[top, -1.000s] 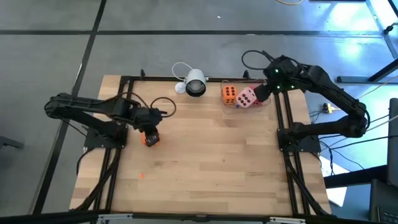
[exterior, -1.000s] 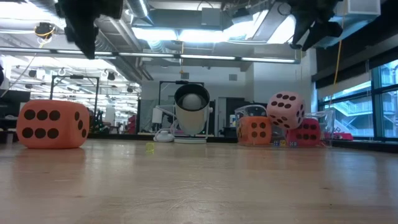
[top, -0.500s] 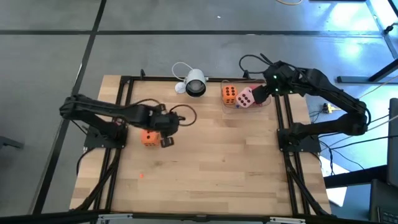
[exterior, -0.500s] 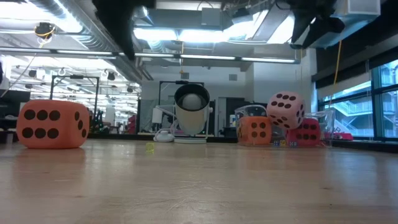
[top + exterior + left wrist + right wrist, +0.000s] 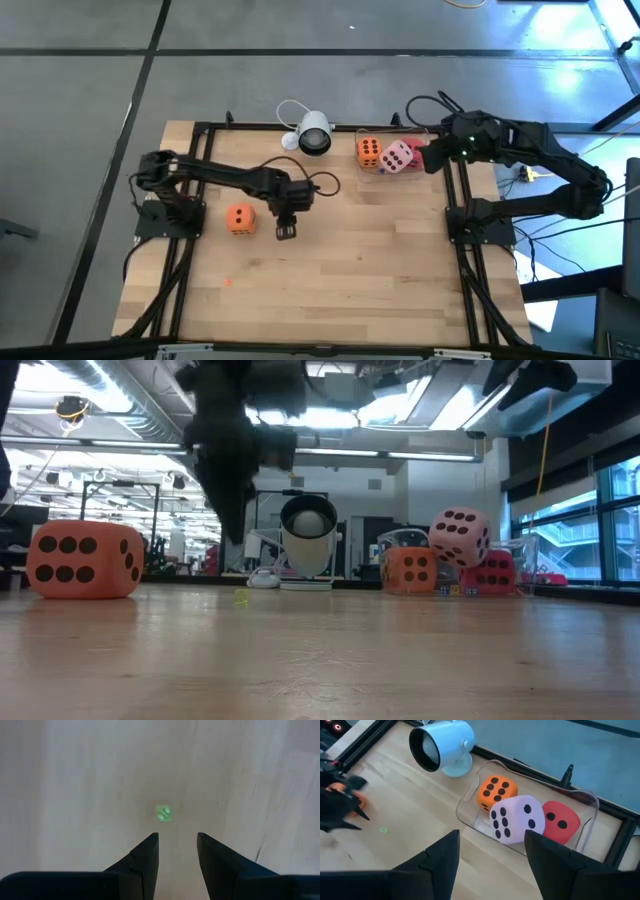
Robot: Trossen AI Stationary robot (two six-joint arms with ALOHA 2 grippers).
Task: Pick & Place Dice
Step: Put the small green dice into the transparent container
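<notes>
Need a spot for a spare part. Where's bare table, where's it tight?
Bare: the whole near half of the table, and the middle between the left hand and the clear tray. Tight: the far edge, with the white lamp, the tray of dice and the right hand; also around the lone orange die.

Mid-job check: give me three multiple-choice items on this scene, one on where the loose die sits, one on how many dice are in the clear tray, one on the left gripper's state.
1. Where is the lone orange die?
A. on the table's left part, beside the left gripper
B. inside the clear tray
C. on top of the white lamp

2. How many big dice lie in the tray?
A. one
B. three
C. five

3. The left gripper is:
A. shut on a die
B. open and empty
C. shut on the lamp

Answers: 1 A, the high view shows it alone there. 2 B, orange, pink and red show in the right wrist view. 3 B, its fingers stand apart over bare wood.
</notes>
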